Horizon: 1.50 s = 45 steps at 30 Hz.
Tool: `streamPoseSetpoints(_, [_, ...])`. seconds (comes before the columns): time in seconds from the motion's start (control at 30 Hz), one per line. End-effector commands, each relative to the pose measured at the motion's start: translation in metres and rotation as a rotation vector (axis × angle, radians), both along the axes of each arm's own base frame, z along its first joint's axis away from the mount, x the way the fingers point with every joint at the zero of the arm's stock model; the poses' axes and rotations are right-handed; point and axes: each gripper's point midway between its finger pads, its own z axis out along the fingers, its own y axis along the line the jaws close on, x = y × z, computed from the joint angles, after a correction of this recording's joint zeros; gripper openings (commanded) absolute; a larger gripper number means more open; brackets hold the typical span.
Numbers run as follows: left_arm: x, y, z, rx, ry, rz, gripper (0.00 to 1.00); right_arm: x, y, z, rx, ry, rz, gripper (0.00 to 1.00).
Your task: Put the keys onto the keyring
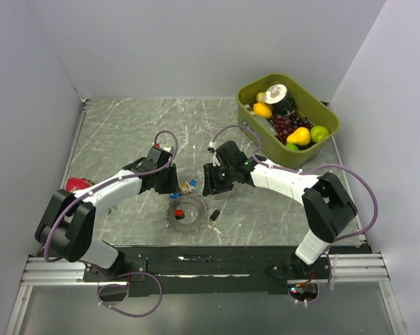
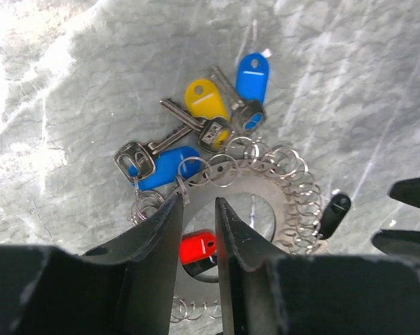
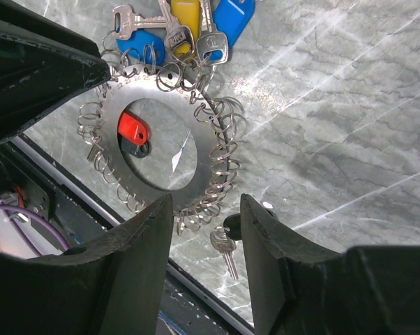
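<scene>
The keyring (image 1: 184,216) is a flat grey ring edged with several small wire loops, lying near the table's front edge. Keys with blue (image 2: 252,77) and yellow (image 2: 205,98) tags cluster at its far rim. A red tag (image 2: 198,246) lies inside its hole. A black-headed key (image 3: 229,237) lies loose beside it. My left gripper (image 2: 197,204) hovers over the keyring's (image 2: 262,187) rim, its jaws narrowly apart with nothing between them. My right gripper (image 3: 204,204) stands open above the black-headed key, next to the keyring (image 3: 144,89).
A green bin (image 1: 320,105) of toy fruit stands at the back right. A red object (image 1: 76,184) lies at the table's left edge. The black rail (image 1: 217,257) of the arm bases runs just in front of the keyring. White walls close in the sides.
</scene>
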Motion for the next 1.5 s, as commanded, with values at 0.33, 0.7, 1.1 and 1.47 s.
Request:
streamPoseSetpoints(0.33, [0.005, -0.005, -0.016, 0.018, 0.042, -0.002, 0.3, 0.004, 0.001, 0.016, 0.036, -0.051, 0.009, 0.51])
streamPoseSetpoints(0.7, [0.004, -0.004, -0.026, 0.053, 0.044, -0.019, 0.08, 0.003, -0.001, 0.019, 0.037, -0.061, 0.009, 0.52])
streamPoseSetpoints(1.1, [0.002, -0.01, 0.019, 0.054, 0.067, -0.099, 0.01, 0.001, -0.002, 0.038, 0.062, -0.112, 0.041, 0.52])
streamPoseSetpoints(1.47, [0.001, -0.021, 0.082, 0.006, -0.042, -0.279, 0.01, -0.01, 0.003, 0.092, 0.215, -0.329, 0.192, 0.64])
